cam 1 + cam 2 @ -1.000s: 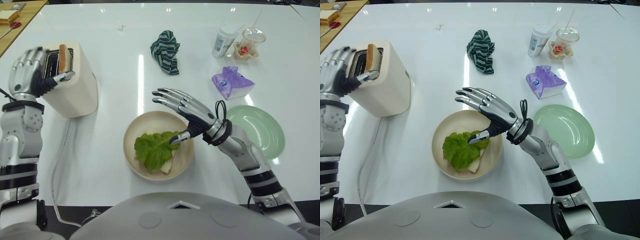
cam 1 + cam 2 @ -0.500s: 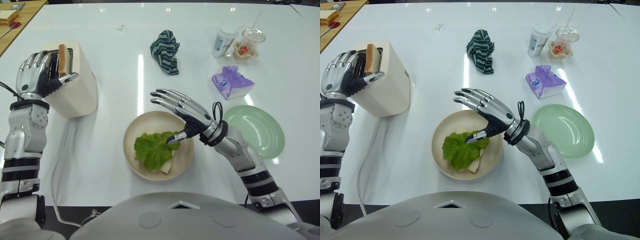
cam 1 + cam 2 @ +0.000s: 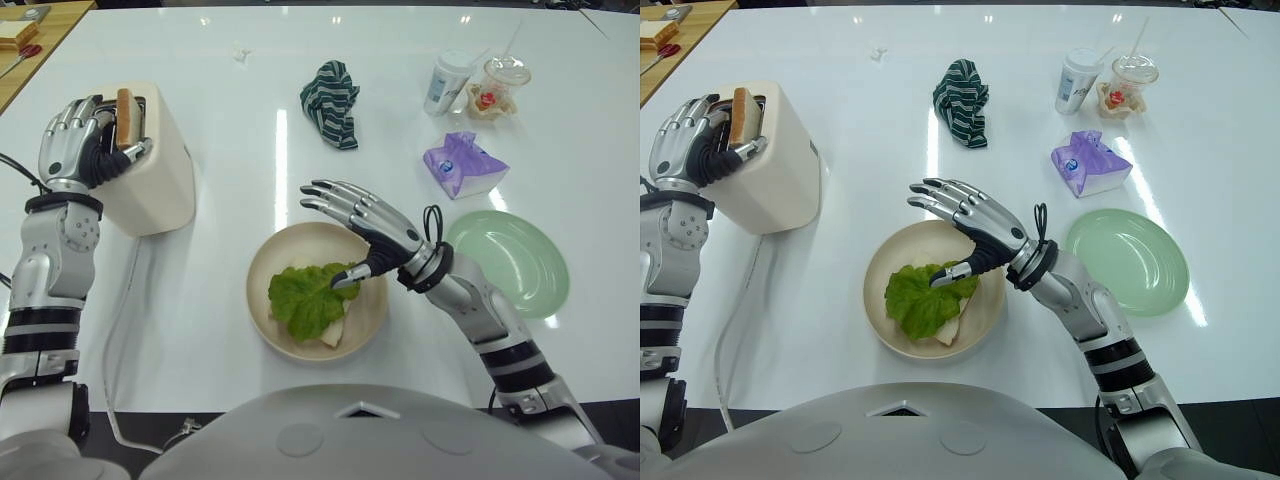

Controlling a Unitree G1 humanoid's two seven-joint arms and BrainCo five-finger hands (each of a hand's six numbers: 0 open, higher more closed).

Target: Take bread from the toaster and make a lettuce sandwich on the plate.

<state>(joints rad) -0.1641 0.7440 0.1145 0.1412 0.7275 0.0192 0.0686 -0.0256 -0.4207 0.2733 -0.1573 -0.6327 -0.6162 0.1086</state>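
A cream toaster stands at the table's left with one bread slice upright in its slot. My left hand rests on the toaster's top, fingers left of the slice and thumb by its near end, with a small gap to the bread. A beige plate lies at centre front; on it is a lettuce leaf over a pale bread slice. My right hand hovers open and spread over the plate's right side, its thumb tip above the leaf.
An empty green plate sits right of the beige one. Farther back are a striped cloth, a purple tissue pack and two cups. The toaster's cable runs to the front edge.
My left hand has moved right, onto the toaster top and close around the slice. The right hand has drifted slightly left over the plate, thumb still above the lettuce.
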